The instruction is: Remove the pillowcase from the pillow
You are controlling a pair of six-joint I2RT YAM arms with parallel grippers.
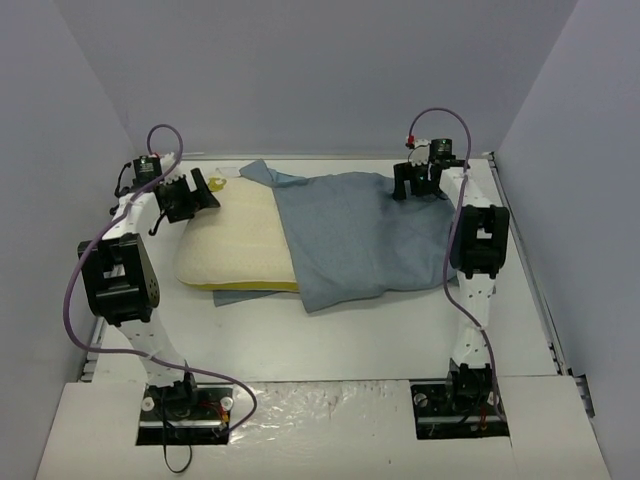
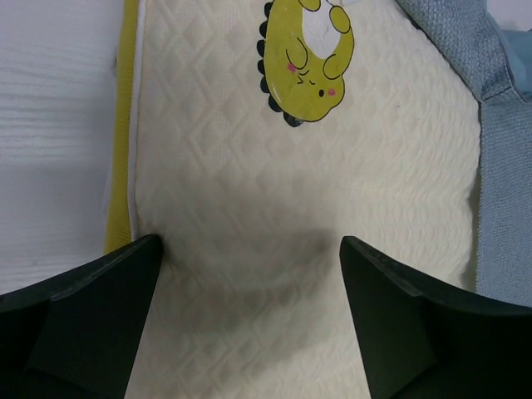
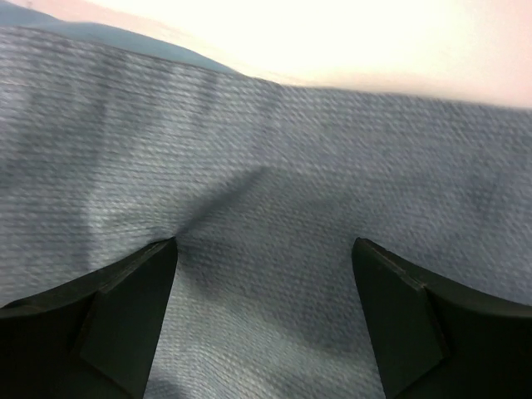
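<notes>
The cream pillow (image 1: pixel 240 240) with a yellow edge band lies at the table's left-centre, its right part under the grey-blue pillowcase (image 1: pixel 365 235), which spreads to the right. My left gripper (image 1: pixel 190 195) is open over the pillow's far left corner; in the left wrist view the quilted pillow (image 2: pixel 249 166) with a yellow dinosaur print (image 2: pixel 303 54) fills the space between the fingers. My right gripper (image 1: pixel 422 180) is open over the pillowcase's far right edge; the right wrist view shows the cloth (image 3: pixel 266 191) between the spread fingers, a small fold at the left fingertip (image 3: pixel 162 253).
The white table (image 1: pixel 350 340) is walled by grey panels on three sides. A strip of pillowcase (image 1: pixel 250 296) pokes out under the pillow's near edge. The arm bases (image 1: pixel 185 405) stand at the near edge.
</notes>
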